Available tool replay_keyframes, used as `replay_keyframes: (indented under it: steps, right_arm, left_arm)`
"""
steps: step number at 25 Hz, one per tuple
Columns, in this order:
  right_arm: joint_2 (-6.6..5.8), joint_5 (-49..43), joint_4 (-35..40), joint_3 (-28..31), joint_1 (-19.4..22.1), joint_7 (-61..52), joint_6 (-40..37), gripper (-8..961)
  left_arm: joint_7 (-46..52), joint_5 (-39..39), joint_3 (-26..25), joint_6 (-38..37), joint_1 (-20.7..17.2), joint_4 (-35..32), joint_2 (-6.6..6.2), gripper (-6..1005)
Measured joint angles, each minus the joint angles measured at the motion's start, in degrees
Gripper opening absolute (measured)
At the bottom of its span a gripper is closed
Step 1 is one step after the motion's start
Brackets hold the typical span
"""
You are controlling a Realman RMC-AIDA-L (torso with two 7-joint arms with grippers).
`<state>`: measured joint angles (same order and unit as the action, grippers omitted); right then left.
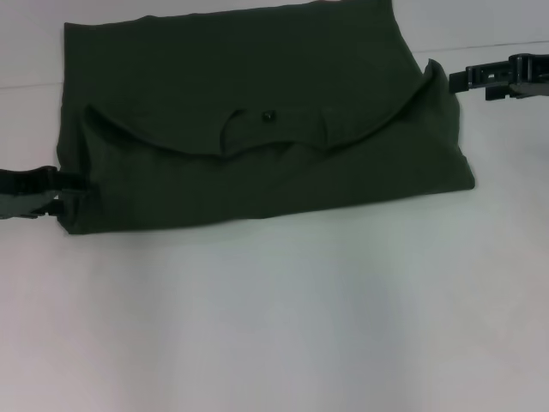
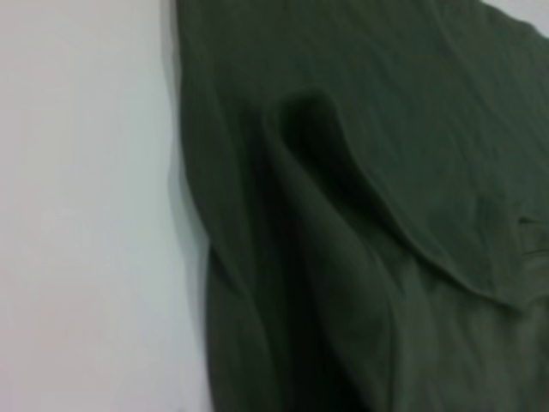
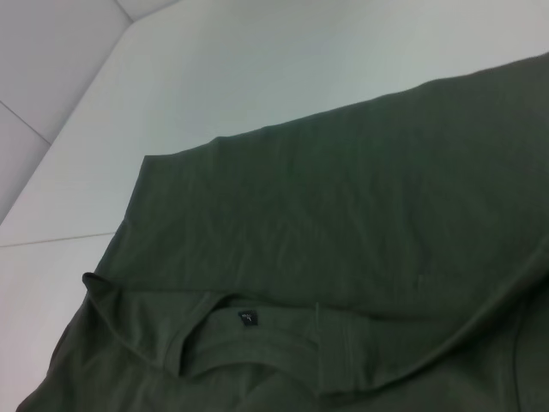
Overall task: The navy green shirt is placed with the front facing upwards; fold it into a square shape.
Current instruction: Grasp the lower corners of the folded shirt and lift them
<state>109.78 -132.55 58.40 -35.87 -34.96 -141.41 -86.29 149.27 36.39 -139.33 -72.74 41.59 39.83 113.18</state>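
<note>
Green shirt [image 1: 257, 137]: we saw it folded, long axis running left to right across the table [image 1: 274, 326].
Left gripper [image 1: 73, 182]: at our shirt's left end; grip unclear to us.
Right gripper [image 1: 453, 79]: at the right end, likewise unclear.

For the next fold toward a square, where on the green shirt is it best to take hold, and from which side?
Probably the two short side edges of the navy green shirt, which lies as a wide folded band with its collar showing on top. Each tool should come in low from its own side: the left tool meets the near-left corner, and the right tool is beside the raised far-right corner.
</note>
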Motion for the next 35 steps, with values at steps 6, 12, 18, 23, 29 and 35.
replay_keyframes:
  steps: [6, 12, 18, 23, 29, 35]
  right_arm:
    - [-0.11, 0.0, -0.2, 0.2, 0.3, 0.0, -0.1, 916]
    - [-0.11, 0.0, -0.3, 0.2, 0.3, 0.0, 0.0, 916]
    - [-0.10, 0.0, -0.3, 0.2, 0.1, 0.0, 0.1, 917]
    - [-0.10, 0.0, -0.5, 0.2, -0.1, 0.0, 0.3, 917]
    - [-0.61, 0.1, -1.7, 0.2, -0.5, 0.0, 0.5, 917]
    - [-0.71, 0.3, -1.9, 0.3, -0.6, 0.0, 0.8, 916]
  left_arm:
    - [0.3, -2.5, 0.4, 3.0, 1.2, -3.0, 0.02, 691]
    - [0.1, -2.6, 1.7, 5.6, 1.6, -4.4, 0.28, 680]
    - [0.0, -2.6, 2.8, 7.2, 2.6, -6.7, 0.35, 669]
    - [0.0, -2.3, 3.2, 6.9, 3.0, -6.8, 0.72, 660]
    - [0.0, -2.4, 3.3, 6.1, 3.8, -6.8, 1.38, 650]
    - [0.9, -2.7, 3.9, 6.0, 4.3, -7.1, 1.40, 639]
